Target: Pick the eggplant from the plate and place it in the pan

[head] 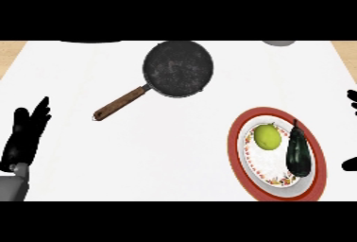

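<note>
- Eggplant (298,153), dark and glossy, lies lengthwise along the right side of a white bowl-like dish with a flowered rim (259,173), its stem end pointing toward the far side of the counter.
- Sharing that dish, a yellow-green round fruit (267,136) sits just to the eggplant's left, near it; whether the two touch cannot be told.
- Beneath the dish lies a red plate (237,127), its rim showing all around, at the counter's right near side.
- Pan (178,69), black and round with nothing in it, rests at the far middle of the white counter (140,156), well apart from the plate; its brown wooden handle (120,105) runs down and to the left.
- Between plate and pan the counter surface is bare white.
- Left hand (26,137), black on a grey forearm, rests at the view's left edge, fingers straight and spread, pointing up, holding nothing.
- Right hand (352,101) shows only as black fragments at the right edge, just beside the plate; whether its fingers are spread or curled cannot be told.
- A grey rounded object (279,43) peeks in at the far right edge, too cropped to identify.
</note>
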{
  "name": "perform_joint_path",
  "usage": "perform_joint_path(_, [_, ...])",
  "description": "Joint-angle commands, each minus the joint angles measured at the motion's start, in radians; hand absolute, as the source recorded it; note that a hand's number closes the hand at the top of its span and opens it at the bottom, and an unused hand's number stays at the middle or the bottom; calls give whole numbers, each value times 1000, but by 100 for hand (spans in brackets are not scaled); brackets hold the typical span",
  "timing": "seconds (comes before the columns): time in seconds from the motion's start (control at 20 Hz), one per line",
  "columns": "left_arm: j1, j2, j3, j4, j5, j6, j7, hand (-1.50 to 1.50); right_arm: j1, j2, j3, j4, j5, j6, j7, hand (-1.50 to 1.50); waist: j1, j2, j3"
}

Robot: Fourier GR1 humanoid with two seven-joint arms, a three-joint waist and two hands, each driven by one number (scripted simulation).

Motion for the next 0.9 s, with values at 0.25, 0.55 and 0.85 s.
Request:
perform_joint_path(0.25, [-33, -63, -1, -53, -63, 22, 80, 0, -49, 146, 72, 23, 171, 23, 67, -150, -10, -2, 1])
perform_joint_path(0.55, [21, -81, 48, 17, -86, -15, -39, 0, -19, 186, 52, -31, 241, 73, 136, -150, -13, -2, 0])
perform_joint_path(0.85, [27, -66, 104, -27, -74, -88, 4, 0, -56, 256, 14, 77, 336, 150, 62, -150, -10, -2, 1])
